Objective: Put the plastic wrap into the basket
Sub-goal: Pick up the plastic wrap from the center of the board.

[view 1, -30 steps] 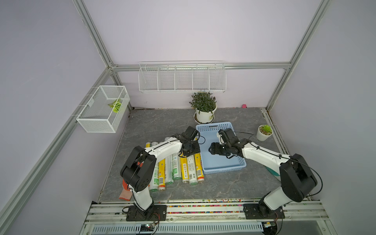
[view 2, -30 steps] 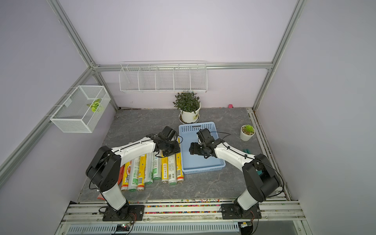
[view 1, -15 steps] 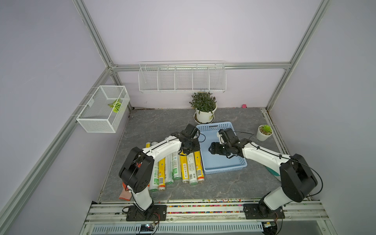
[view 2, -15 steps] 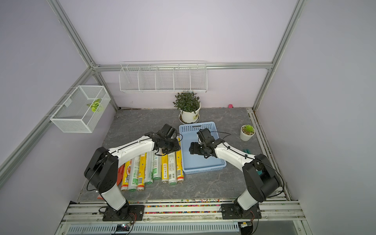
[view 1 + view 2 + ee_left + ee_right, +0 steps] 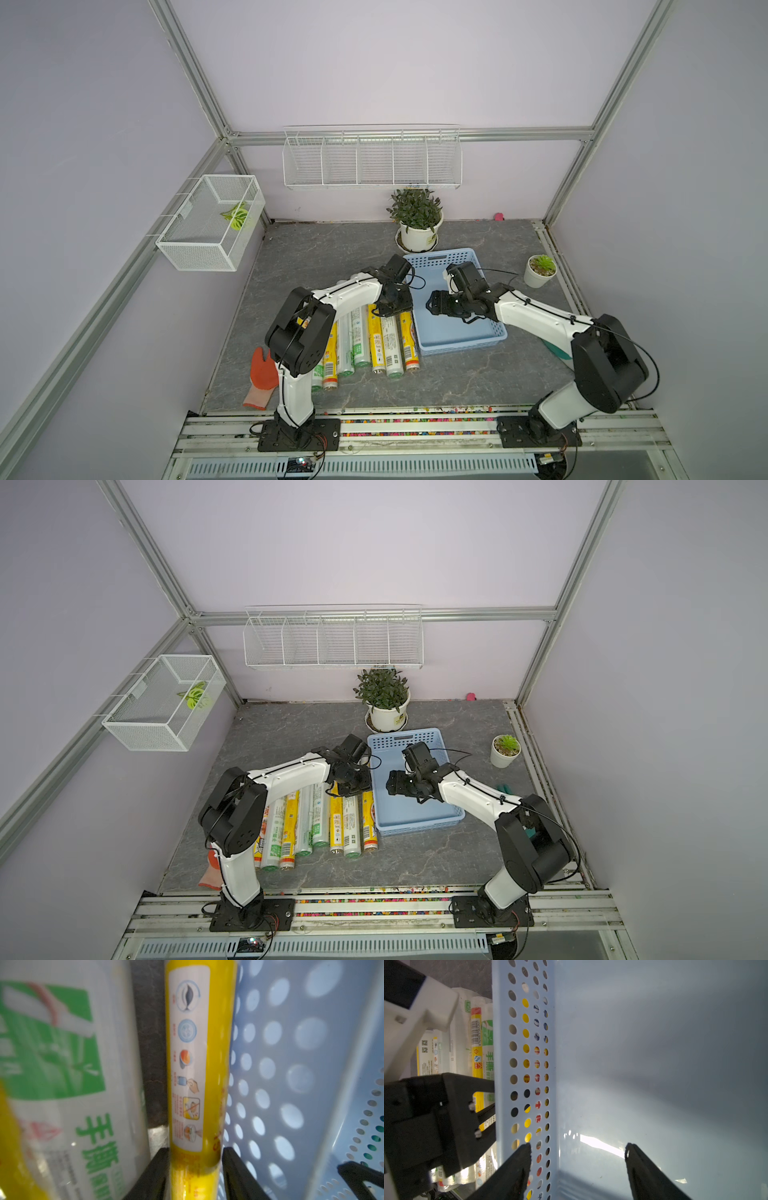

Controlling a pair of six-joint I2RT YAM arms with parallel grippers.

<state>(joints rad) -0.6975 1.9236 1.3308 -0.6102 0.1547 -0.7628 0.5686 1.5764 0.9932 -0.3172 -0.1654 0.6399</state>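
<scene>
Grey tabletop (image 5: 332, 257) first, and the big picture matches a second ago. The blue basket (image 5: 453, 328) sits right of centre with its floor bare, not one roll in it. Just beside it the row of plastic wrap (image 5: 365, 345) lies side by side on the table, yellow rolls and white ones with green labels, in the same order, none lifted.

Now the news: the left gripper (image 5: 392, 306) has shifted a touch toward the basket at the far end of the row. It has settled on the yellow roll (image 5: 199, 1076) that lies hard against the basket's perforated wall. The wrist view backs that up, with a black finger (image 5: 158, 1172) pressed to each flank of the roll in a narrow clamp. The roll itself looks to be still down on the table. So the first pick seems to be on, leaving a lift and a short hop over the wall.

The right gripper (image 5: 577, 1151) has hardly budged. It hovers inside the basket near that same wall, jaws a modest way apart, nothing between them. It's a tight spot, with roll, wall and both grippers close together.
</scene>
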